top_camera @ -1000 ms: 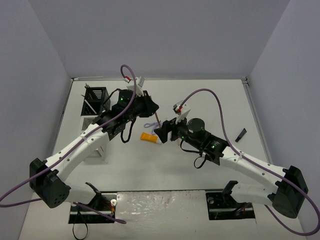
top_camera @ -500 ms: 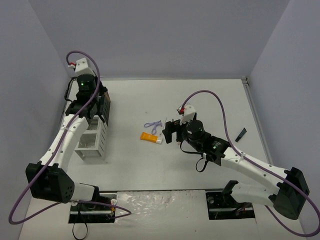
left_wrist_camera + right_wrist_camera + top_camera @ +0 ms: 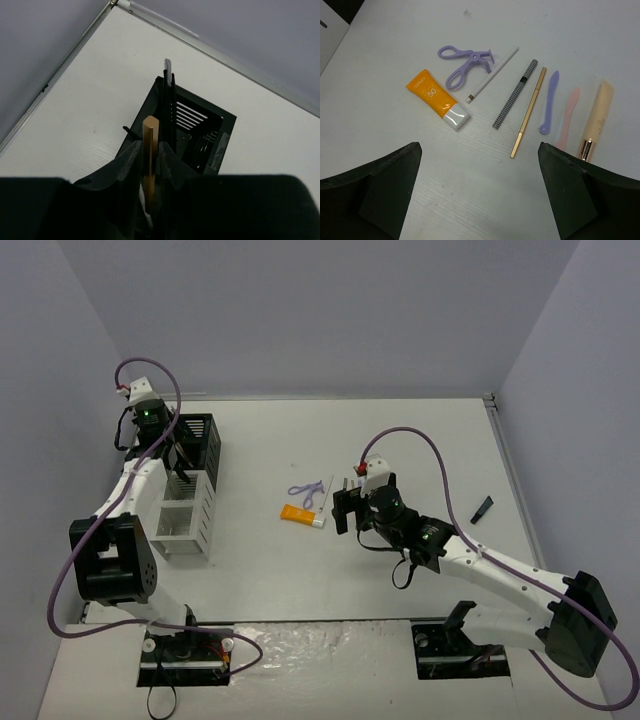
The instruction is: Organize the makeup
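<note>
My left gripper (image 3: 150,146) is opening around a tan pencil (image 3: 150,131), letting it go over the black compartment (image 3: 200,132) of the rack, where thin black pencils (image 3: 169,95) stand. Seen from above, that gripper (image 3: 168,445) is at the rack's far end. My right gripper (image 3: 479,146) hangs open over the table, holding nothing. Beyond it lies the makeup: an orange tube with a white cap (image 3: 432,96), a purple looped tool (image 3: 462,67), a thin white pencil (image 3: 493,74), a checkered pencil (image 3: 516,94), a gold pencil (image 3: 528,112), two small spatulas (image 3: 549,102) and a beige tube (image 3: 596,119).
The black-and-white rack (image 3: 186,518) stands at the table's left side, near the left wall. A small black object (image 3: 482,509) lies alone at the right. The right arm (image 3: 450,550) stretches across the near right of the table.
My left arm has swung from the table's middle to the rack at the far left, carrying the tan pencil. The right gripper has opened wide and stayed near the makeup.
</note>
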You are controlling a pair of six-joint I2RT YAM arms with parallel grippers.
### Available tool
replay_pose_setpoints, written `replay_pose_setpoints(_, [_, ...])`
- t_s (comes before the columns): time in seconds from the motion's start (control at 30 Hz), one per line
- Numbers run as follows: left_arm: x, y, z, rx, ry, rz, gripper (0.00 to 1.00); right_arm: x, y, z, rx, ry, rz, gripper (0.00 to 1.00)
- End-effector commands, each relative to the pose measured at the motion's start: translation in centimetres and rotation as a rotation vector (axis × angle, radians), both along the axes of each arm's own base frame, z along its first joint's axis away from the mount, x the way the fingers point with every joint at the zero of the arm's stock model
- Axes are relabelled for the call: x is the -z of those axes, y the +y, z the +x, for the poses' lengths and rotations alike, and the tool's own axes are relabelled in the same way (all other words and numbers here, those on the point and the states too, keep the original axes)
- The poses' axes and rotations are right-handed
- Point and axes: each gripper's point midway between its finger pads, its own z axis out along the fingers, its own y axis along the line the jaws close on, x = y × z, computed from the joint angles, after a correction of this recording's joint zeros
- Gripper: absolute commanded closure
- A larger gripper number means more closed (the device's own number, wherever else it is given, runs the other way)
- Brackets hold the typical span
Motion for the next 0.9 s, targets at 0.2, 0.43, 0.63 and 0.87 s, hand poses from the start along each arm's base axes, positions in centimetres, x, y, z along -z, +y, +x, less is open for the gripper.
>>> replay_pose_setpoints(0.2, [-4.5,0.5,-0.4,0.002,-0.102,0.005,0.3,2.2,-1.4,1.0,0.135,0.047,-0.016,0.02])
replay_pose_setpoints(0.43, [-9.0,0.6,-4.9,-0.017,-0.068,0.022,0.03,5.4,-2.4,1.0,0.207,0.119,-0.046,0.11])
replay_pose_setpoints(0.63, [-13.9,-2.0,-9.7,0.122,-0.054,0.02,0.03,8.0,-2.8,1.5,0.254,0.197,-0.069,0.27])
replay_pose_setpoints(0.87, [-12.7,-5.5,-14.0,0.303,-0.087,-0.004,0.03,10.9,-2.7,2.8,0.294,0.257,-0.13,0.43])
